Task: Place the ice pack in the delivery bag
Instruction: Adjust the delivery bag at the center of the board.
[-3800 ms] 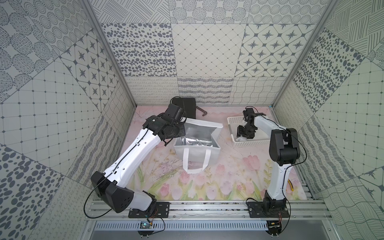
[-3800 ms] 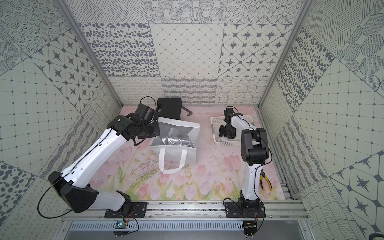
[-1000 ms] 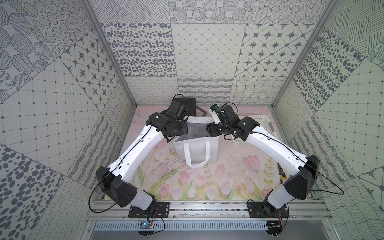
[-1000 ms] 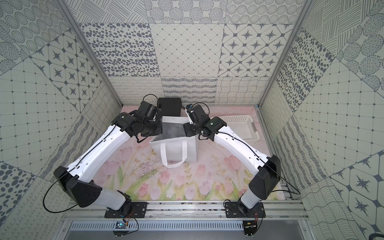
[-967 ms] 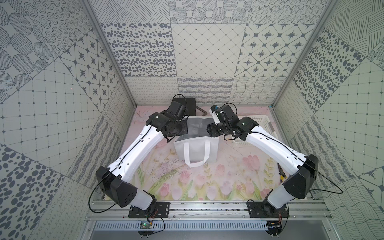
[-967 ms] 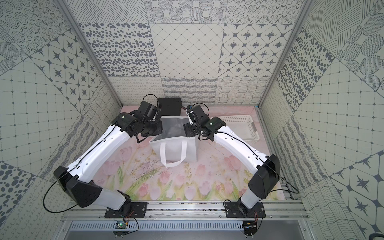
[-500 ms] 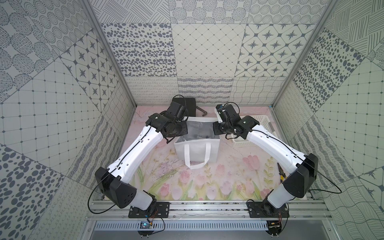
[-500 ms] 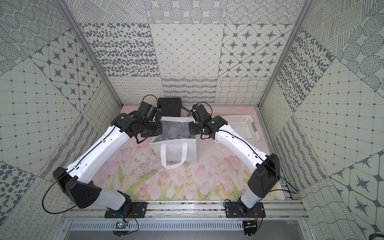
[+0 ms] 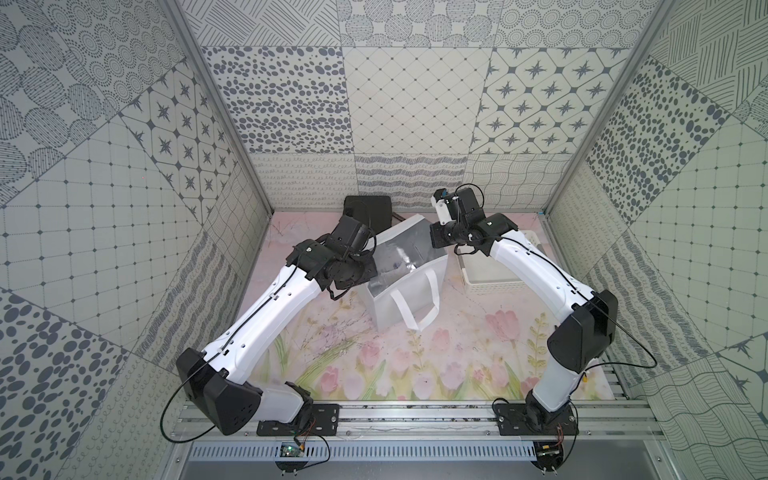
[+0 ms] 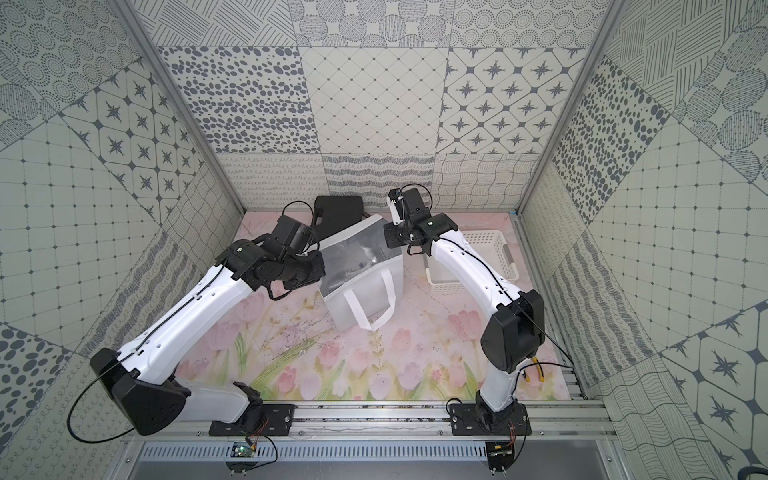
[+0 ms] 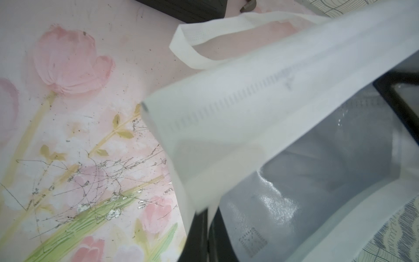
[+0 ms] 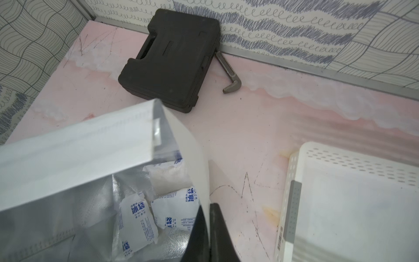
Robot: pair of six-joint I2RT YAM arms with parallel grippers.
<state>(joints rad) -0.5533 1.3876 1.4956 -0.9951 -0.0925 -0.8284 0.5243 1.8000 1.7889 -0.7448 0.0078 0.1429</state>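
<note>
The delivery bag [image 9: 401,301] stands upright mid-table, white with a silver foil lining and a loop handle on its front face; both top views show it [image 10: 365,291]. My left gripper [image 9: 370,266] is shut on the bag's left rim, with white fabric pinched between the dark jaws in the left wrist view [image 11: 208,229]. At the opposite rim my right gripper [image 9: 434,245] is shut on the bag's wall [image 12: 207,217]. An ice pack [image 12: 138,224], a white pouch with blue print, lies on the foil floor inside, with a second ice pack [image 12: 174,211] next to it.
A black hard case [image 12: 172,59] lies at the back wall behind the bag, with a grey metal tool [image 12: 229,74] beside it. A white perforated basket [image 9: 498,286] sits to the right of the bag. Yellow-handled pliers [image 10: 536,372] lie at the front right.
My right gripper has closed on the bag's right rim and drawn it back and to the right. The bag has turned and its mouth now gapes. The left grip is unchanged.
</note>
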